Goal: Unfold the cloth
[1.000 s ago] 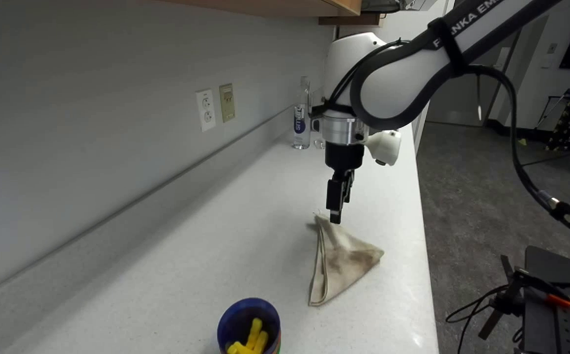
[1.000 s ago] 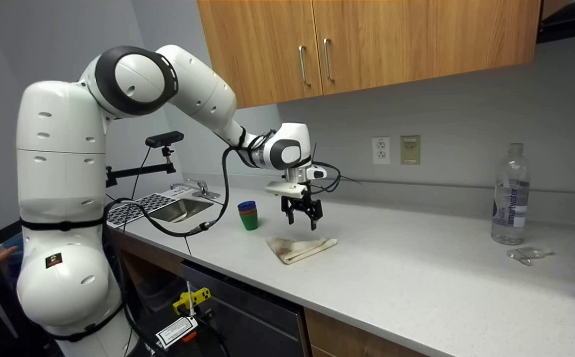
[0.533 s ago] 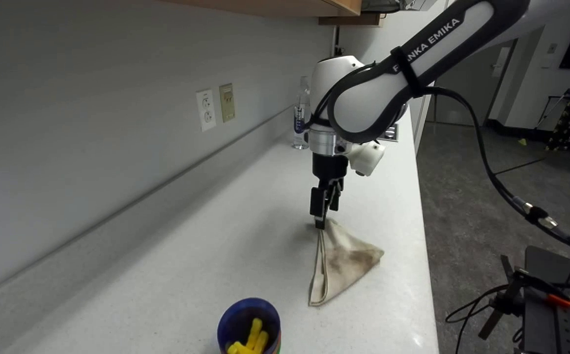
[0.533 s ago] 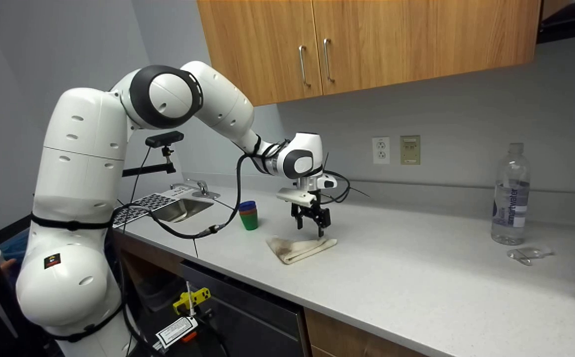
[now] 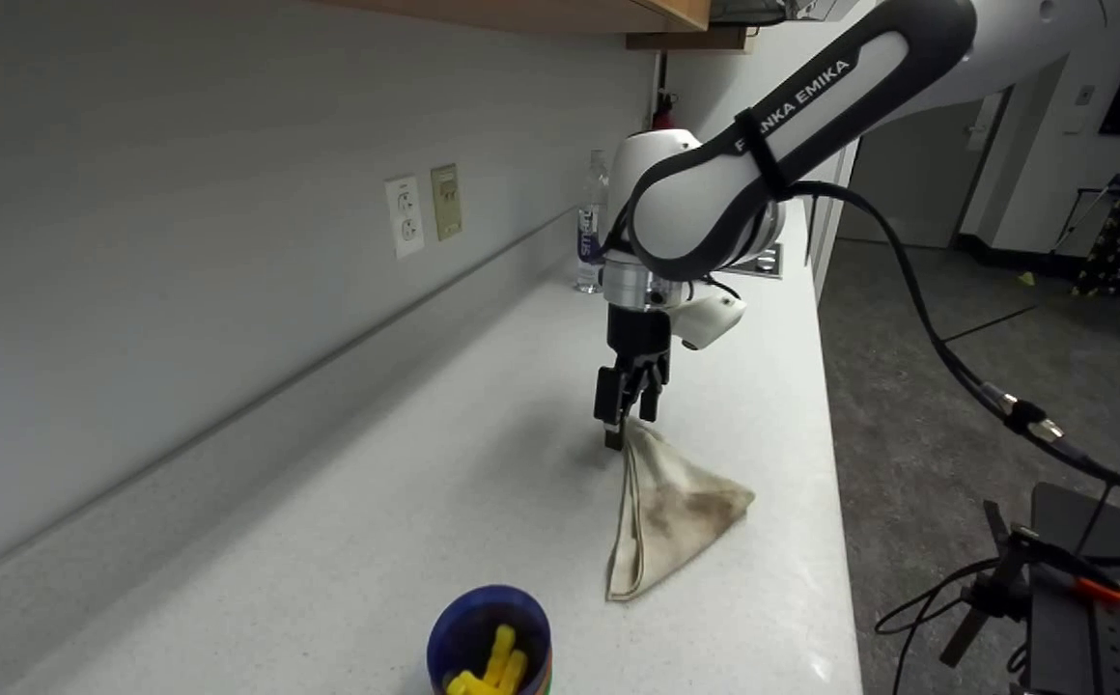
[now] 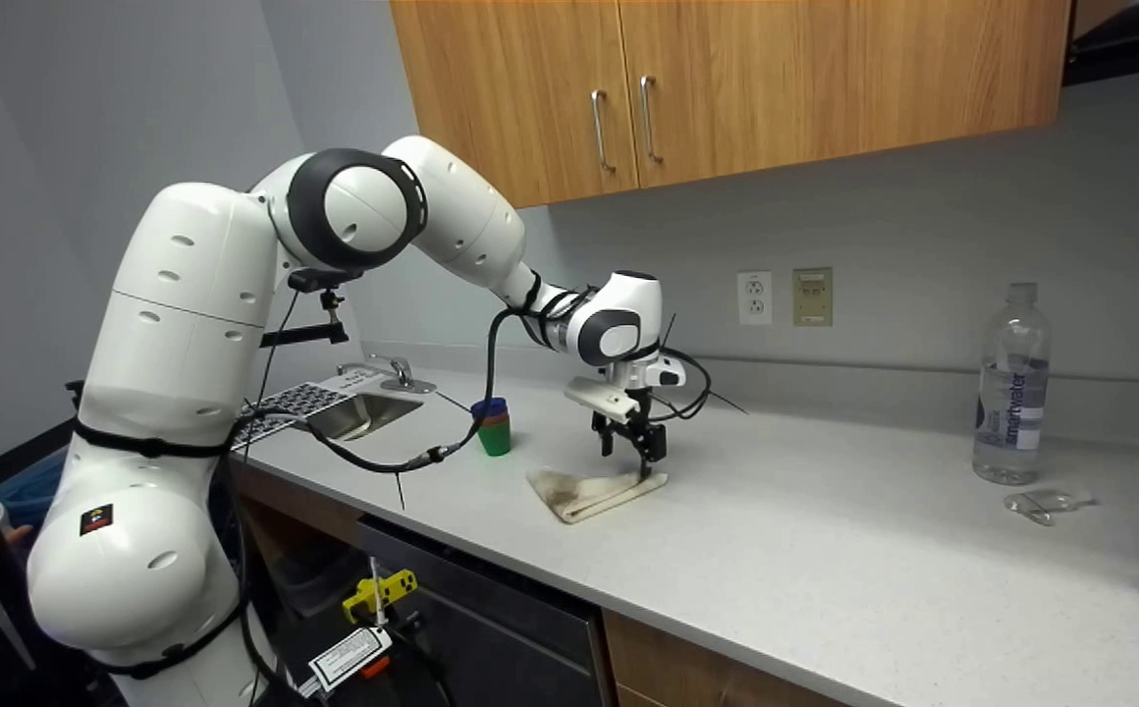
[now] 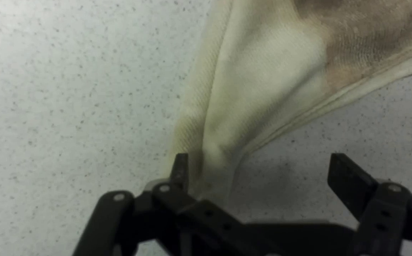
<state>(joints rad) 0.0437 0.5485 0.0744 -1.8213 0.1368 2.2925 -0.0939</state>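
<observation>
the cloth (image 5: 681, 512) lies on the worktop (image 5: 328, 541), folded over in layers, with a brown smudge across its upper face. in an exterior view it makes a rough triangle, and one narrow corner of it sits right at the tool (image 5: 631, 430). the tool points down and is spread wide: in the wrist view its fingers (image 7: 350, 181) stand well apart, with that narrow corner between them, close to the finger at the left of the view. this finger hides part of the corner; whether it touches the fabric i cannot tell. the arm (image 6: 196, 285) reaches over the worktop, bent high.

near the cloth but apart from it stand stacked cups (image 6: 497, 439), the blue one on top, the green lowest, with yellow pieces (image 5: 500, 649) inside. a bottle (image 6: 1011, 393) stands upright well apart from the cloth, in both exterior views. just beside it lies a clear thing (image 6: 1049, 506), too faint to name. a sink (image 6: 373, 412) with a tap (image 6: 401, 373) is set into the worktop past the cups.
</observation>
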